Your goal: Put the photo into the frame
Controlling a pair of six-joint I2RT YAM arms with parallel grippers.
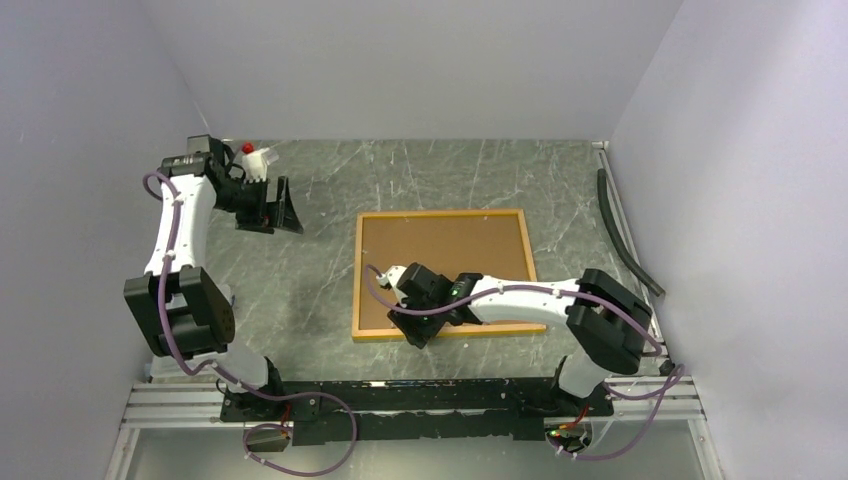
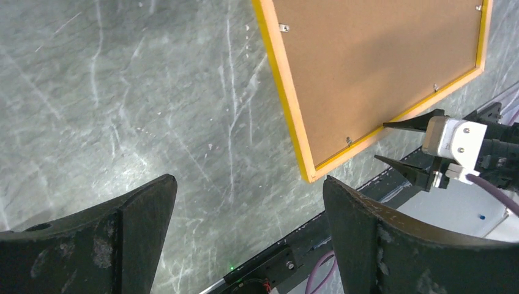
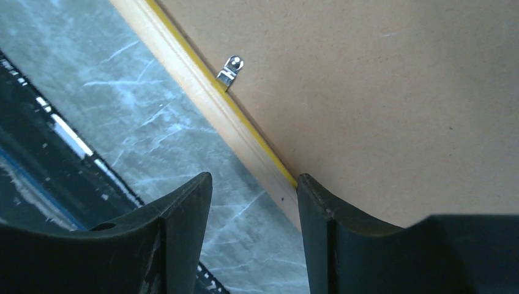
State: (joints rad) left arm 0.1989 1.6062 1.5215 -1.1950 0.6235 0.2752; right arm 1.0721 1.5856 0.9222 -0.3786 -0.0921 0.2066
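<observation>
The frame [image 1: 357, 280] lies flat in the middle of the table with its paler back up and a plain brown backing board [image 1: 445, 260] filling it. The photo is hidden. My right gripper [image 1: 420, 330] is low over the near rail by the near-left corner, open. In the right wrist view one finger is over the board [image 3: 379, 92] and the other over bare table, the rail [image 3: 202, 101] running between them [image 3: 254, 184]. My left gripper [image 1: 275, 218] hangs wide open at the far left, away from the frame [image 2: 284, 92], holding nothing [image 2: 250, 187].
A small metal tab [image 3: 229, 70] sits at the board's edge inside the rail. A white piece with a red cap [image 1: 252, 155] is part of my left wrist. A black hose [image 1: 625, 235] lies along the right wall. The metal mounting rail [image 1: 400, 400] runs along the near edge.
</observation>
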